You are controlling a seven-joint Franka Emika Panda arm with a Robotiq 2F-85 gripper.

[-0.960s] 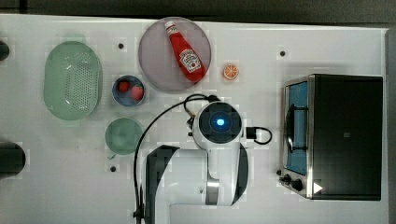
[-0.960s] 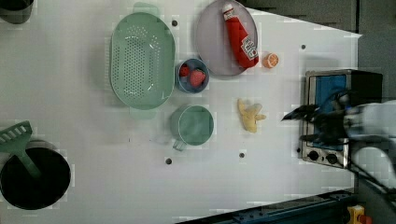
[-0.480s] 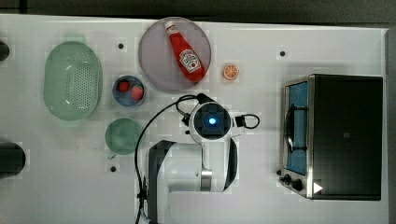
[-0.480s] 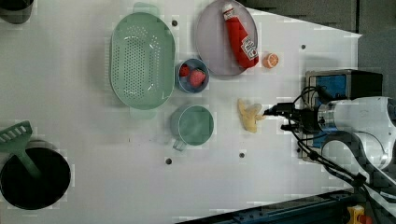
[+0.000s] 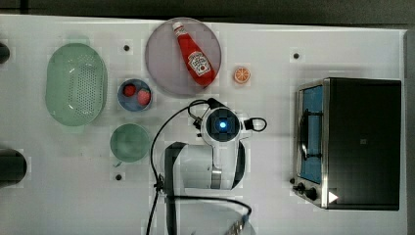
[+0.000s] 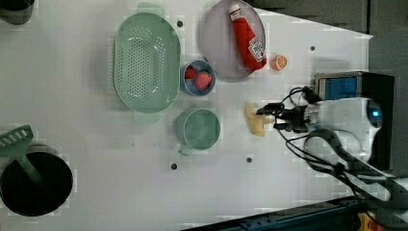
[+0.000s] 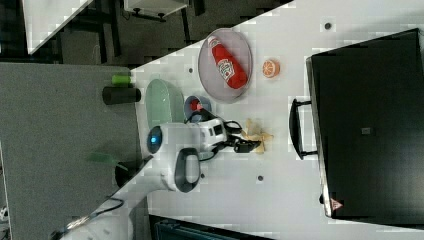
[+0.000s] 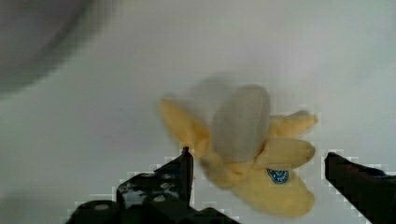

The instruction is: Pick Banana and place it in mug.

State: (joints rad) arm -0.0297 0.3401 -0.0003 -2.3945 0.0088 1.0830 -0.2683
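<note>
The banana point(image 6: 254, 120) lies on the white surface point(image 6: 96, 183), just to the left view's right of the mug point(image 6: 198, 129) and apart from it, with the blue bowl point(image 6: 197, 78) of strawberries a little farther off beyond the mug. It is a partly peeled banana: in the wrist view point(image 8: 252, 154) the pale flesh stands out at one end among spread yellow peel flaps, and the closed, stickered end points toward the camera.

In the left view its long axis runs roughly up and down the picture, so it lies broadside to the mug rather than pointing at it.

The gripper point(image 6: 270, 115) hangs right at the banana on the side away from the mug, reaching in from the left view's right. Its fingers point(image 8: 180, 172) are spread wide and hold nothing; in the wrist view the stickered end sits in the gap between them, so they appear to straddle the banana across its width, which suits a closing grasp.
</note>
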